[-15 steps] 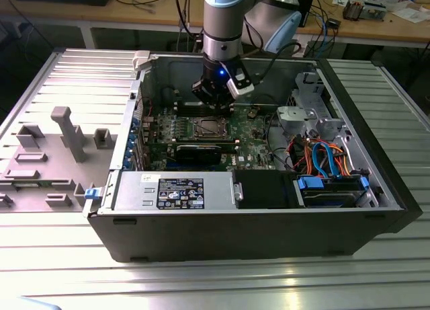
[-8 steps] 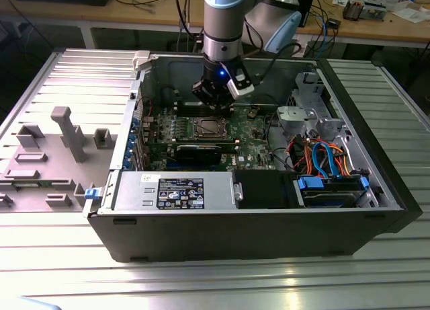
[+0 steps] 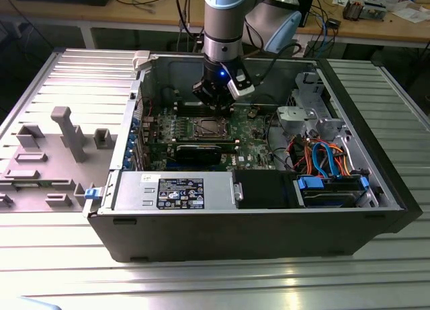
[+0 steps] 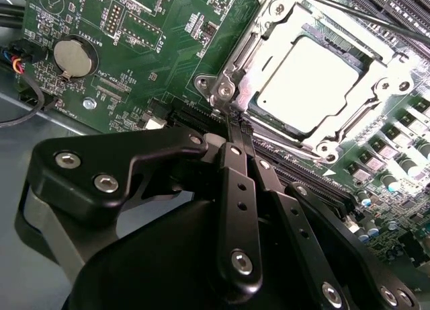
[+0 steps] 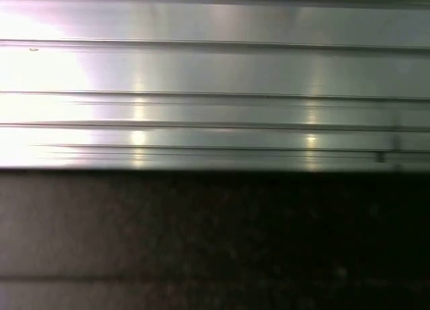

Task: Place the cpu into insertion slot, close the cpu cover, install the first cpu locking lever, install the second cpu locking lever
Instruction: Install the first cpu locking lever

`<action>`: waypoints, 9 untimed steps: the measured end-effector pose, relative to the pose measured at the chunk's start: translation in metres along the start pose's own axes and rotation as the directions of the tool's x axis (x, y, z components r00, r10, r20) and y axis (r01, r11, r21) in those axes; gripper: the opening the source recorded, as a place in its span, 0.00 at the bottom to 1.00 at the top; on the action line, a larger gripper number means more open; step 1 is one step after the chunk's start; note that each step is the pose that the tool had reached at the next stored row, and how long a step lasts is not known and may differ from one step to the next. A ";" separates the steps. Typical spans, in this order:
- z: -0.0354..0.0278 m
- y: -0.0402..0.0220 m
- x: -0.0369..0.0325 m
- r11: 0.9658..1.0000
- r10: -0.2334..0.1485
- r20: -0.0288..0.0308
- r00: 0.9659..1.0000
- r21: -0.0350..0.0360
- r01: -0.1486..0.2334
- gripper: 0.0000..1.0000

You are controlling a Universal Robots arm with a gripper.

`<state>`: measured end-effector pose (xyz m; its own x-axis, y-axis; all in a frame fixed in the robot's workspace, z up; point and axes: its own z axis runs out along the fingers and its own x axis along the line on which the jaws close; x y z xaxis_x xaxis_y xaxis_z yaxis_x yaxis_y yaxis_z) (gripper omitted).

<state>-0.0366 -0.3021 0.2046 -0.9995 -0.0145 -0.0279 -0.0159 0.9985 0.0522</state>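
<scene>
gripper [image 4: 238, 125] pinched closed, empty, at cpu cover [image 4: 232, 71] corner, cpu [image 4: 312, 78] partly framed

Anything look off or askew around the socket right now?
Nothing stands out. In the second wrist view the cpu sits flat and square in the insertion slot, with the cpu cover down around it. The gripper has its fingers together at the cover's corner. The green board looks undamaged.

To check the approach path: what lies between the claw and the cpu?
In the second wrist view, the claw sits beside the cpu; between them lies the cpu cover, its silvery frame edge with a screw.
</scene>
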 end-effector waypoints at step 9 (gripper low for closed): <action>-0.0008 0.0000 0.0000 1.000 0.000 0.000 1.000 0.001 0.000 0.11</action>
<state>-0.0367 -0.3021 0.2054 -0.9995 -0.0145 -0.0280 -0.0159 0.9986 0.0512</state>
